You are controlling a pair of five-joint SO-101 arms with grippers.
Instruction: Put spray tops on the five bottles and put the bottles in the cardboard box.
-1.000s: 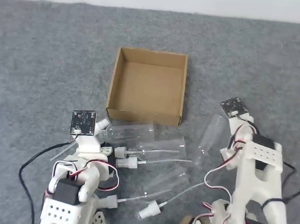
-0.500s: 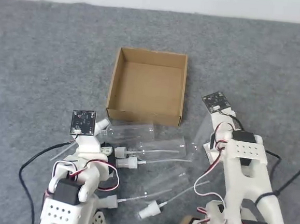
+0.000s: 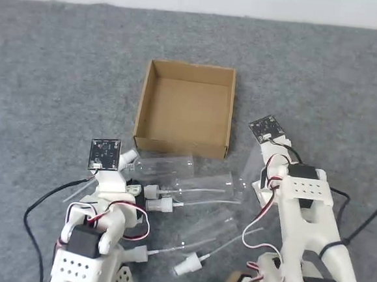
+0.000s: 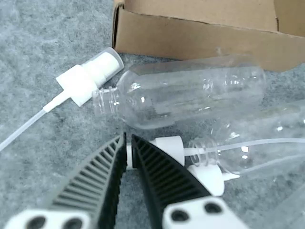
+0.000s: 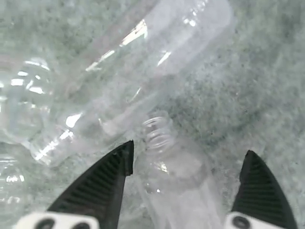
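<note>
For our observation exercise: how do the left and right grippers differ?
The left gripper is shut on nothing, over a white spray top; the right gripper is wide open. The white top has its tube in a bottle; the right gripper straddles a bare-necked bottle. Both hang low over carpet.

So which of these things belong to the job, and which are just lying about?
Job things: cardboard box; clear bottles; spray tops; left gripper, shut on nothing; right gripper, open around a bottle's neck.

Lying about: grey carpet; arm cables.
</note>
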